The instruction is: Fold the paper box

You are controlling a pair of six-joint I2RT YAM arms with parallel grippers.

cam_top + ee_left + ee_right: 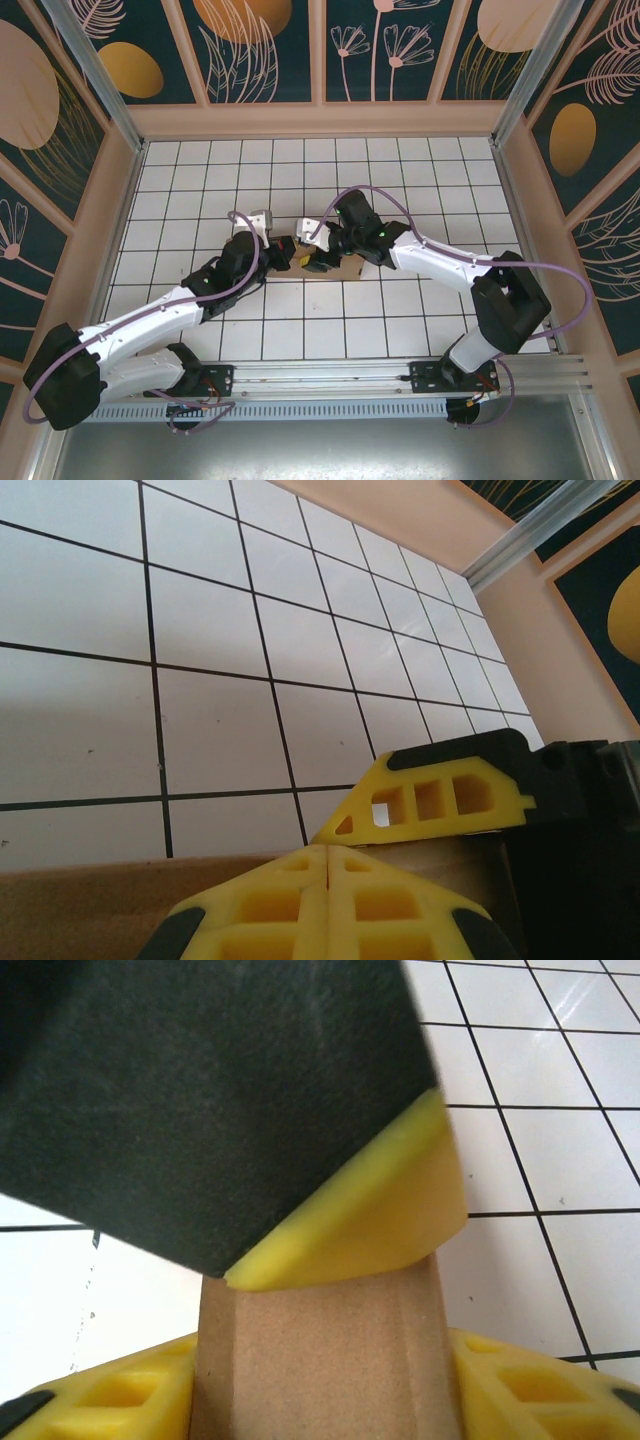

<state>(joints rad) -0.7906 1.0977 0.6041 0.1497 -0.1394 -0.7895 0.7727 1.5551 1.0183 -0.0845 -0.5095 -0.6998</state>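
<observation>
The paper box (347,268) is a brown cardboard piece in the middle of the tiled floor, mostly covered by both grippers. My right gripper (318,255) is half open around it. In the right wrist view a cardboard panel (320,1360) fills the gap between the yellow fingers (530,1380), touching both. My left gripper (285,252) is shut, its yellow fingertips (300,865) pressed together with nothing between them, right at the cardboard's edge (90,915). The left gripper's black and yellow finger (350,1230) lies across the top of the panel, directly opposite the right gripper.
White tiled floor (400,180) stretches on all sides of the box. Peach walls (320,118) close off the back and sides. An aluminium rail (330,375) with the arm bases runs along the near edge.
</observation>
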